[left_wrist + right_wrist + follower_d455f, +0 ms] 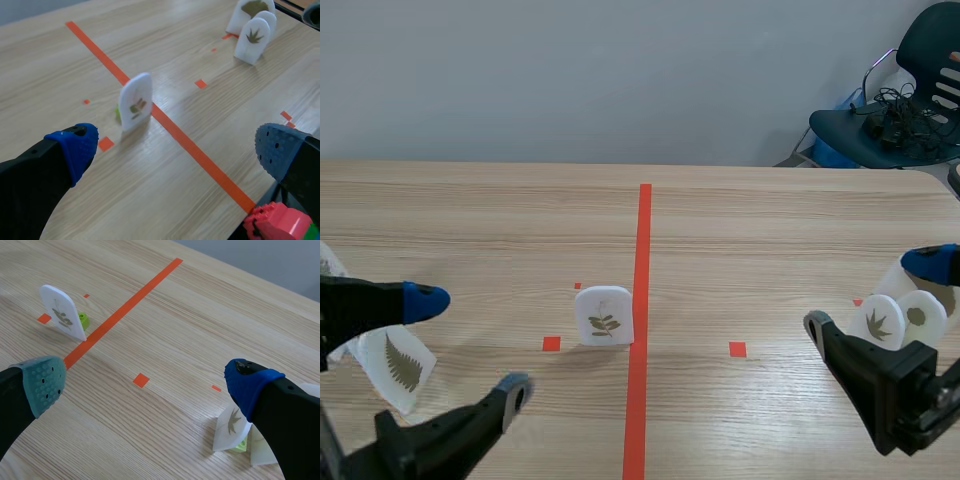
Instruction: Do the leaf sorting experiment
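Note:
A white card with a small leafy sprig (pixel 604 315) stands upright on a green base just left of the orange centre line; it also shows ahead of each gripper (pixel 135 101) (pixel 62 312). A fern card (pixel 400 365) sits at the left, tilted, beside my left gripper (pixel 470 345), which is open and empty (pixel 175 150). At the right, a pointed-leaf card (pixel 878 322) and a round-leaf card (pixel 923 315) stand together. My right gripper (pixel 875 295) is open above the table without touching them; the pointed-leaf card (pixel 231 427) stands by its blue-tipped finger (pixel 250 382).
Two leaf cards (pixel 252 37) appear far ahead in the left wrist view. A red and pink brick piece (pixel 277 222) lies beside the left gripper's right finger. An office chair (pixel 900 110) with cables stands beyond the table's far right corner.

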Controlling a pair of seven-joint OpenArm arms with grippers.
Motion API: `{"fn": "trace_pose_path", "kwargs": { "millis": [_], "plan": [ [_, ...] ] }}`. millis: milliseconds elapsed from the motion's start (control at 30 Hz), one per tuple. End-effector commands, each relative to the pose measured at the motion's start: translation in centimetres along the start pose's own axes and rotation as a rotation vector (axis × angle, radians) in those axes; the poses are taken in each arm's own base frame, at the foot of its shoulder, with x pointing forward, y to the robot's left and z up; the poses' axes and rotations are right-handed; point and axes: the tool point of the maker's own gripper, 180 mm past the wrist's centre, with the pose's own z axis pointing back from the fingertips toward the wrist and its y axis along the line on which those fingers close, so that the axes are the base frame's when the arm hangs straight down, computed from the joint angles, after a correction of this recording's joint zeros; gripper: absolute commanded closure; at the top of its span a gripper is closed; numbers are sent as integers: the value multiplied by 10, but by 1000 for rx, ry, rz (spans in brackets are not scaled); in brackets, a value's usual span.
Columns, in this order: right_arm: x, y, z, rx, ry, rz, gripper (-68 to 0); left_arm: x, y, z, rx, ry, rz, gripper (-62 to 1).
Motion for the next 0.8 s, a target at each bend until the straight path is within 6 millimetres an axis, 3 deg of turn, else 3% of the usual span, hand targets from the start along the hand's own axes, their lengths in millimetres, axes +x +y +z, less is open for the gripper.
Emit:
{"fn": "trace_pose_path", "kwargs": {
  "millis": [0, 300, 433, 767],
  "plan": [
    [12, -3, -2, -1, -39, 13, -679, -5, -5, -5, 5, -18, 43, -623],
    [12, -3, -2, -1, -39, 14, -679, -67, 12, -47, 80, 21, 128, -623],
    [12, -3, -2, -1, -39, 14, -679, -84, 25, -72, 97, 11, 140, -623],
    [12, -3, -2, -1, -39, 14, -679, -73, 60, -129, 133, -47, -5, -623]
  ]
}}
